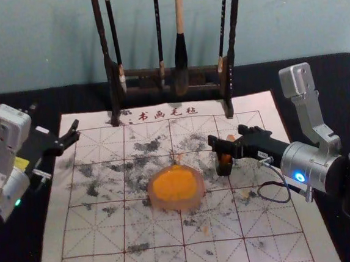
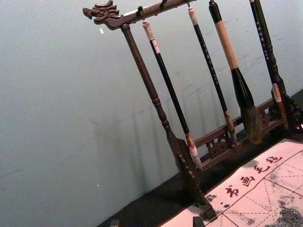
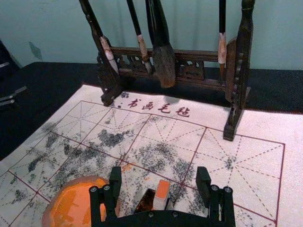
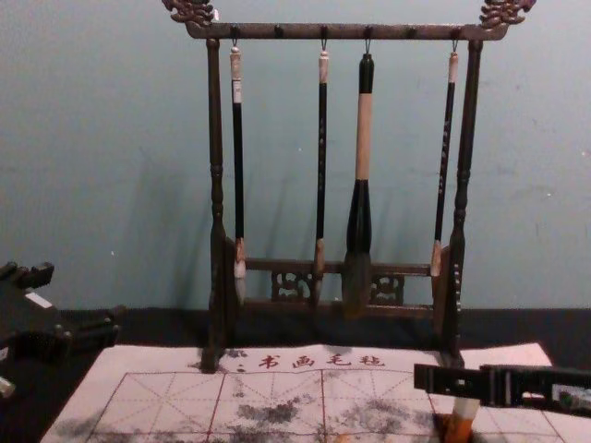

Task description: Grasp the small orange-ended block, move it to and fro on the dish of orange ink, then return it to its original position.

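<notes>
The right gripper [image 1: 227,136] is working over the right half of the white mat [image 1: 98,236], just to the right of the ink dish [image 1: 195,200]. Its two jaws are spread well apart, and nothing is pinched in them. In the right wrist view, the small block [image 3: 162,189] with orange end and whitish side appears between these jaws, with its orange end up. The block is on the right half of the mat, beyond the dish and a little to the right of it. Close beside the block there is a dark glossy piece [image 3: 145,200], but I cannot tell exactly what it is. The dish holds bright orange ink [image 1: 172,183] and is near the middle of the mat, which has a printed red grid and many dark ink stains. The left gripper [image 1: 54,119] is parked at the left side, near the mat's far left corner, and its jaws are also apart, holding nothing. At the mat's far edge, with its front feet on the mat, stands the dark carved brush rack [image 4: 342,31], where four brushes are hanging, including a thick one [image 4: 364,138] with a light wooden part on its handle.
</notes>
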